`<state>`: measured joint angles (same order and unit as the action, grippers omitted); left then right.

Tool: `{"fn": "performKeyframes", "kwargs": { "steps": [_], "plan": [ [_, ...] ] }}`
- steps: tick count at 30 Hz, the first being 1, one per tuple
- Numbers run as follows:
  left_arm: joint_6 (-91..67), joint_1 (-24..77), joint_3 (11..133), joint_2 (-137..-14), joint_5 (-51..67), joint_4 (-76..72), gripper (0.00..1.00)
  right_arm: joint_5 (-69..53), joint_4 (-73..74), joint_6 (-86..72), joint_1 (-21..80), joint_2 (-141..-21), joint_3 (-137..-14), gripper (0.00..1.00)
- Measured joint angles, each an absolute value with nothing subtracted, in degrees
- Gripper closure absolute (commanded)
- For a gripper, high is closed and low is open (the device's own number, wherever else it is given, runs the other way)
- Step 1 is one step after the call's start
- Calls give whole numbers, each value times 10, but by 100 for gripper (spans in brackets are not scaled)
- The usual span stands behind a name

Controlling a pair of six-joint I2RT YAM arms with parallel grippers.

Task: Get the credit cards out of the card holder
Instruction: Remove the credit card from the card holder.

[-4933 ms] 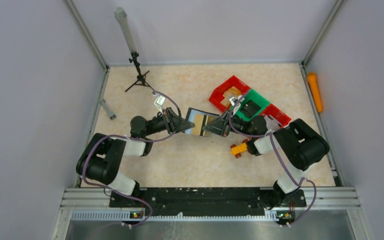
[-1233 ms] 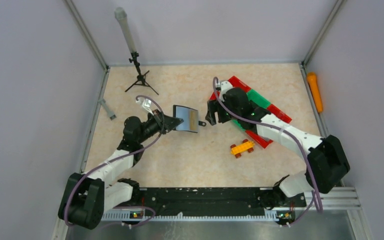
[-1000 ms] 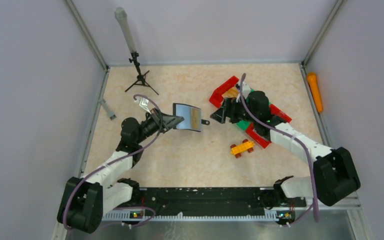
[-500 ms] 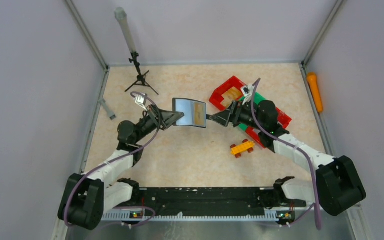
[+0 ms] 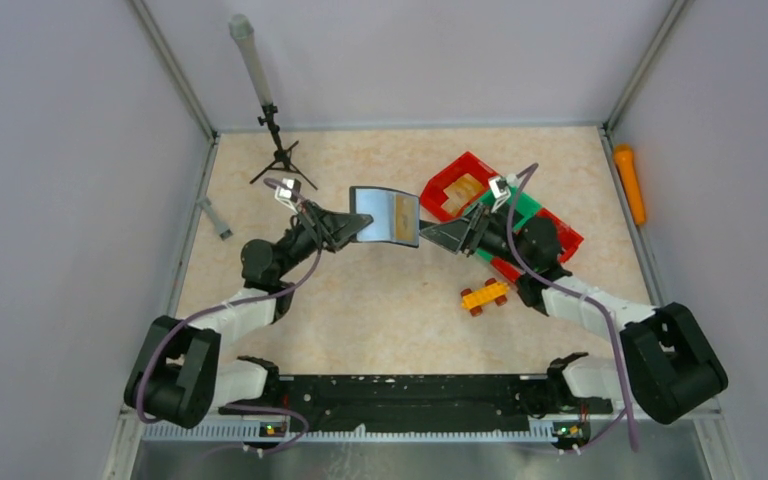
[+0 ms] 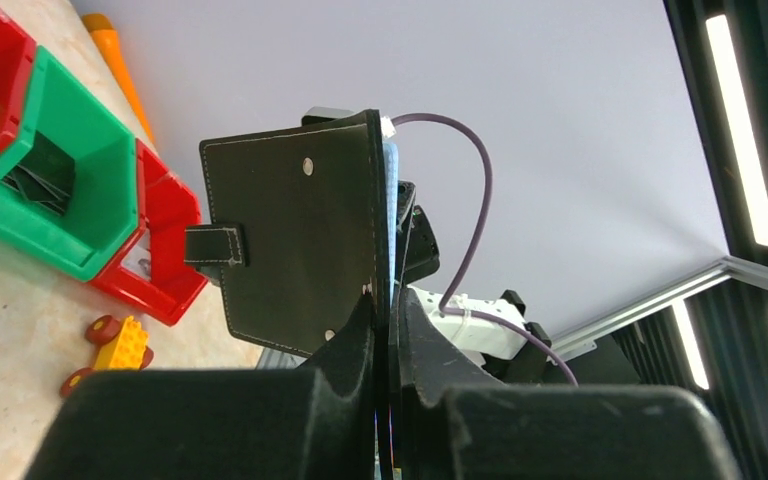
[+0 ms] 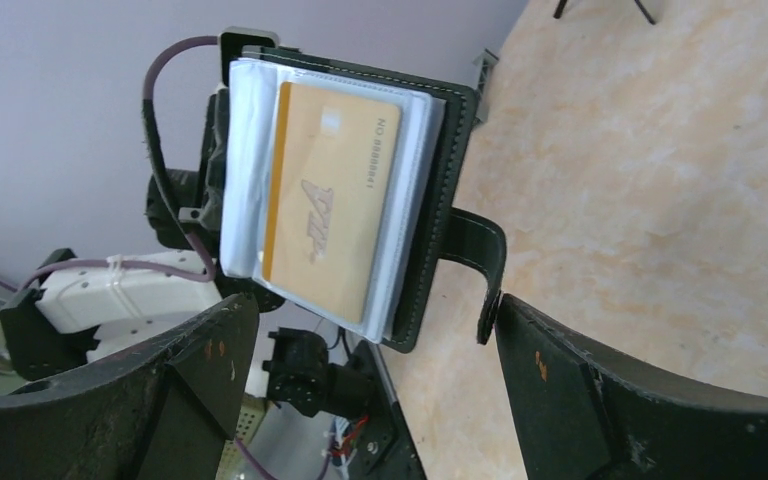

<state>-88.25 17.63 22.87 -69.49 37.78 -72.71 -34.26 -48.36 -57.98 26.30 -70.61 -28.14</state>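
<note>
Left gripper (image 5: 353, 228) clamped tight on the card holder (image 5: 385, 215), fingers pinching its lower edge; the left wrist view shows the black outer cover (image 6: 300, 230) standing upright from the closed jaws, silver snap (image 6: 307, 166) high on it, strap tab (image 6: 215, 245) sticking out at 9 o'clock. Holder held off the table (image 5: 380, 320), near the middle of the top view, a little toward 12 o'clock. Right gripper (image 5: 430, 236) jaws spread wide, holding nothing, tips just at the holder's 3 o'clock edge; contact not clear. Right wrist view: holder's open inner face (image 7: 450, 150) sits between the two spread fingers, a tan card (image 7: 330, 200) with raised lettering in a clear sleeve, pale sleeves stacked behind it, strap tab (image 7: 475, 250) hanging at 4 o'clock. Red bin (image 5: 457, 183) at 2 o'clock of the holder, a tan card-like piece inside; green bin (image 6: 60, 190) beside it, largely under the right arm from above. Yellow-orange toy brick car (image 5: 484, 296) on the table at 4 o'clock of the holder. Small black tripod (image 5: 278, 155) at 11 o'clock. Orange marker (image 5: 628, 183) outside the table's right rail.
</note>
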Motion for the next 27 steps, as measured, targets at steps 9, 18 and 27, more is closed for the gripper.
{"fn": "performKeyframes", "kwargs": {
  "steps": [9, 18, 27],
  "plan": [
    [-916, 200, 253, -743, 376, -802, 100, -337, -522, -626, 285, -728, -282, 11],
    [-898, 201, 262, -719, 376, -787, 100, -297, -477, -613, 285, -719, -281, 11],
    [-899, 214, 262, -719, 375, -789, 100, -314, -598, -689, 285, -739, -281, 18]
  ]
}}
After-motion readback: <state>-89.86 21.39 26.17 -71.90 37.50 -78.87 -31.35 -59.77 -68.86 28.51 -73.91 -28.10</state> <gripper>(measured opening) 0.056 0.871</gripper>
